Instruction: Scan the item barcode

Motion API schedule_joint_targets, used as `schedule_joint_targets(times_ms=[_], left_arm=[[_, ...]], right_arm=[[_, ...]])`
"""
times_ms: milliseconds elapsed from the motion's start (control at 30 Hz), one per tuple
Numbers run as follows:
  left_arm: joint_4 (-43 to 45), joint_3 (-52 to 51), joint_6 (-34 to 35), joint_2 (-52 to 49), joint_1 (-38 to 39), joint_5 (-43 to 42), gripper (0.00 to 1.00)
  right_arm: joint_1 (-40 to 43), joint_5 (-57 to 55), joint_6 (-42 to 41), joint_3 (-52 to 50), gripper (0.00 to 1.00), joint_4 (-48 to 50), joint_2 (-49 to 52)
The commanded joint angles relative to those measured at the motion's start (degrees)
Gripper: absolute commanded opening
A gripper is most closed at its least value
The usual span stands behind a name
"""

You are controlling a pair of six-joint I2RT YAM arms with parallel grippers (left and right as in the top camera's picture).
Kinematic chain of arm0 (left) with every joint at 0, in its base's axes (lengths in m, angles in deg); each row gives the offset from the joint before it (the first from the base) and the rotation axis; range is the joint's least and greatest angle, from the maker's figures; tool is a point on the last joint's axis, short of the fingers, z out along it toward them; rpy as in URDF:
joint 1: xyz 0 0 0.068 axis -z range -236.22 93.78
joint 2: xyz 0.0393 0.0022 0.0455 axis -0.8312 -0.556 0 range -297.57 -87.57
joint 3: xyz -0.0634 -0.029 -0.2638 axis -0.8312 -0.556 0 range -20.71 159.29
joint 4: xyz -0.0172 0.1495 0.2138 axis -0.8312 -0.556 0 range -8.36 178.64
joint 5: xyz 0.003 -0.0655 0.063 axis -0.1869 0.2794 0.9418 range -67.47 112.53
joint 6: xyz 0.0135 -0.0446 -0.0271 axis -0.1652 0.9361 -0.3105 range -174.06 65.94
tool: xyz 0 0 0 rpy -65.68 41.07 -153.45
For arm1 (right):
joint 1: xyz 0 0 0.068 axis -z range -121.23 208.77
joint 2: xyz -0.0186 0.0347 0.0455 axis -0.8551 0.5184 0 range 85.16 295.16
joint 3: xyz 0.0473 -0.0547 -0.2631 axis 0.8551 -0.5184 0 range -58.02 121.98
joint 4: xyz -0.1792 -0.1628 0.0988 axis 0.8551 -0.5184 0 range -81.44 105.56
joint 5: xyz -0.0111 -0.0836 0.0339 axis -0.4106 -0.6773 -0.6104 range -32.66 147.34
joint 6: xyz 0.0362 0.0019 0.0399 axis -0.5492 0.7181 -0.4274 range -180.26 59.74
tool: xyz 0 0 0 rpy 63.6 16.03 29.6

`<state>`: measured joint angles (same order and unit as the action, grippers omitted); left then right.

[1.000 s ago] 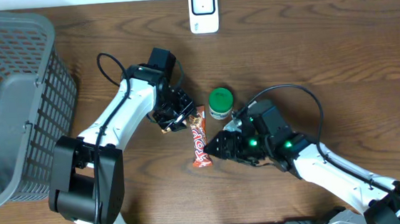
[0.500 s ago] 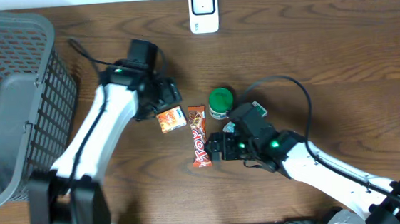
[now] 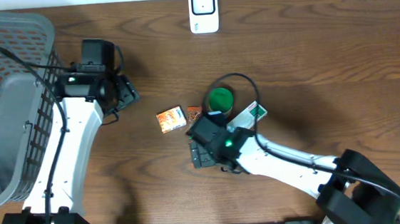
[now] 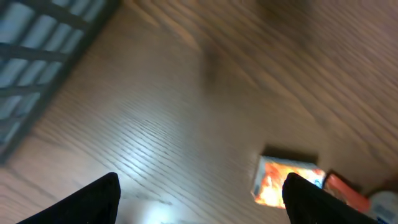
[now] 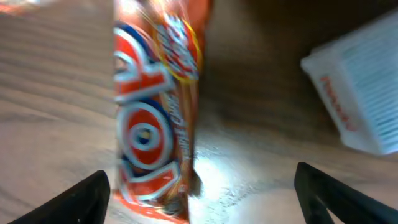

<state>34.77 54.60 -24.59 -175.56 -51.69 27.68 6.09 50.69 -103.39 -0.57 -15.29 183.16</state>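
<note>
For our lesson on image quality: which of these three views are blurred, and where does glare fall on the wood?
Overhead view: sharp, evenly lit. Left wrist view: smeared throughout, the orange packet soft, a pale sheen on the table. Right wrist view: candy bar blurred, bright glare on the wood beside it.

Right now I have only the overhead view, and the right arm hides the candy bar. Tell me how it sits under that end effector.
Observer: The candy bar lies flat within the open right end effector, not gripped.
Operator: Report which face is up.
Observer: The printed logo side; no barcode shows in the right wrist view.
Operator: Check the left end effector too.
Observer: The left end effector is open and empty; the orange packet lies on the table ahead.
</note>
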Motion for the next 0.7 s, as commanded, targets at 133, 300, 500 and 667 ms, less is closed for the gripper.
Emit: schedule_joint_targets(times_ms=[133, 300, 500, 667], left_arm=[[-0.52, 0.66, -1.16, 0.0, -2.23, 1.99, 0.84], [-0.5, 0.31, -1.18, 0.0, -2.23, 2.01, 0.84], [-0.5, -1.55, -1.2, 0.0, -2.23, 2.05, 0.84], [-0.5, -3.76, -1.22, 0.0, -2.23, 2.05, 0.84]], right_arm=[[-0.85, -10.8, 0.37, 7.04, 0.93, -1.53, -0.04], [-0.11, -9.68, 2.38, 11.28, 0.91, -1.79, 5.49], [0.5, -10.01, 4.02, 21.09, 0.9, -5.86, 14.99], [2.73, -9.44, 2.23, 24.55, 0.86, -7.52, 18.56]])
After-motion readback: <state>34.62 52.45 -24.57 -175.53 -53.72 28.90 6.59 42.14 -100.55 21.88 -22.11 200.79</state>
